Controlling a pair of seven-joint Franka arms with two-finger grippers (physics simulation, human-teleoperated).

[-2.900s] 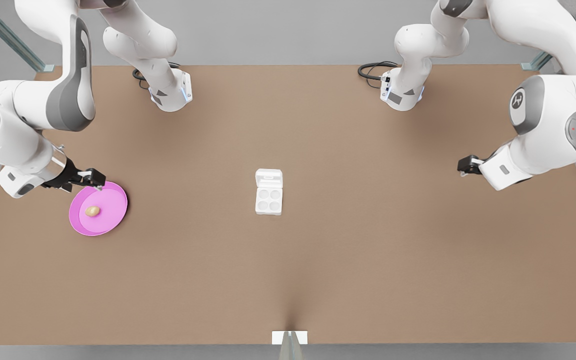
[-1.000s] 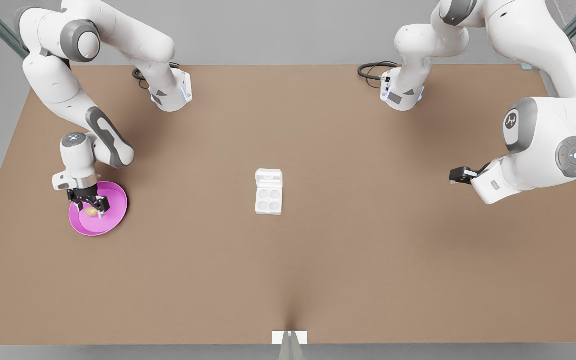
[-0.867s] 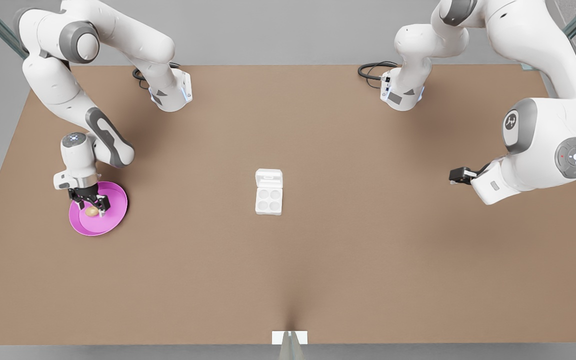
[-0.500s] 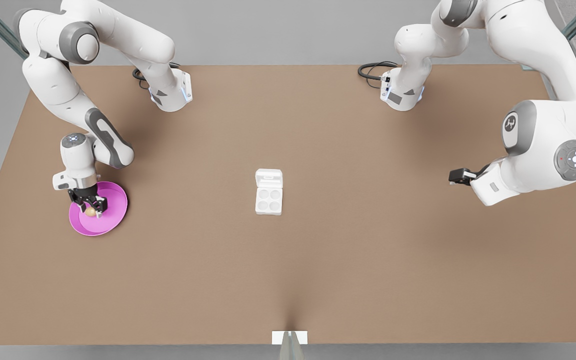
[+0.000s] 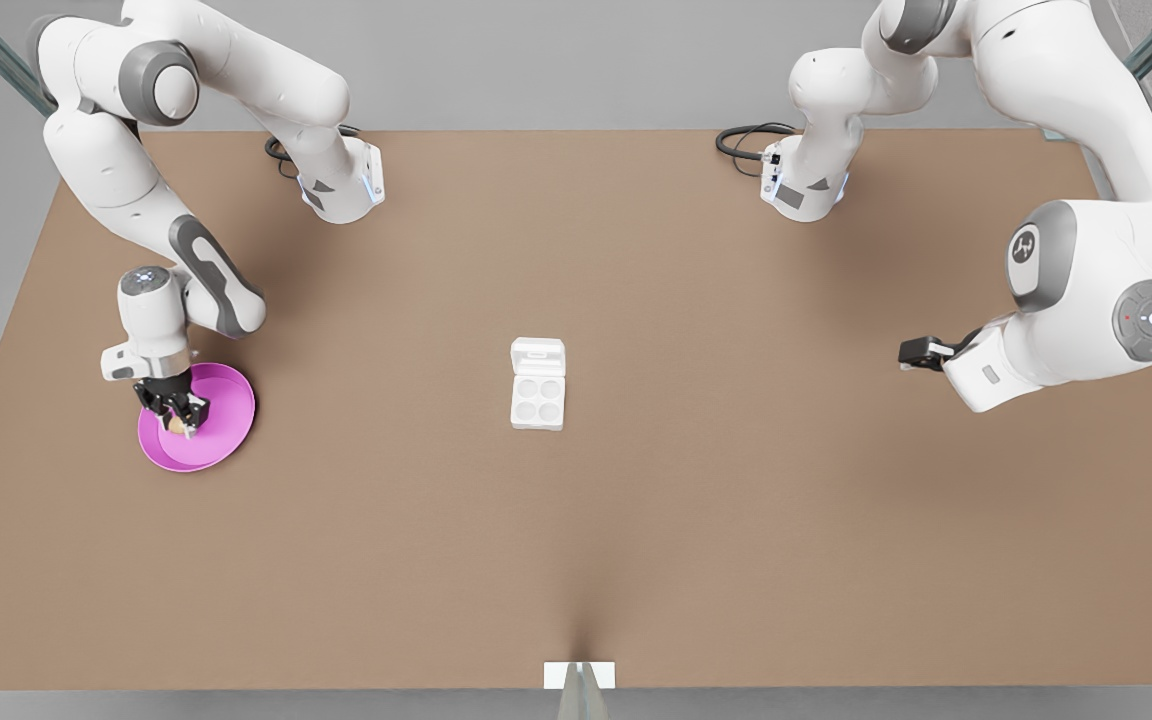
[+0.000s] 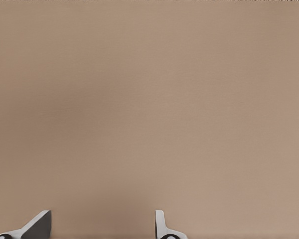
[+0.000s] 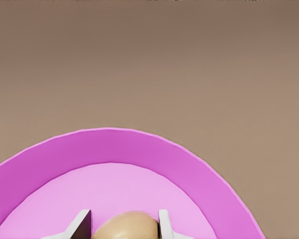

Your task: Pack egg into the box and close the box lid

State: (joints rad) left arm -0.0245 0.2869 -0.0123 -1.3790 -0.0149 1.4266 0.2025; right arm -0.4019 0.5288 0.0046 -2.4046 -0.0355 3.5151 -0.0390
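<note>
Right wrist view puts the small tan-beige oval egg (image 7: 125, 225) between the two pale fingertips (image 7: 79, 225) of the right gripper (image 7: 122, 226), the jaws drawn in close on either side of the shell so that they look to be holding it, or within a touch of it. The egg sits over the middle of the round pink plastic plate (image 7: 55, 164); whether it is clear of the plate's floor I cannot tell. In the front view this right gripper (image 5: 176, 420) points straight down at the plate (image 5: 226, 410) on the front view's left of the brown desk (image 5: 576, 540).

The small white square egg carton (image 5: 538, 400) lies well apart, near the desk's middle, all four cups bare, its smooth white hinged lid flap (image 5: 538, 357) laid flat open on the far side.

The left gripper (image 5: 921, 350) waits above the desk at the front view's right, its jaws standing wide apart in the left wrist view (image 6: 102, 226).

The egg is likely light, rigid, smooth and curved, so it could squirt out sideways under too hard a pinch. Across the short waist, as now, seems the safest hold, with gentle pressure.
</note>
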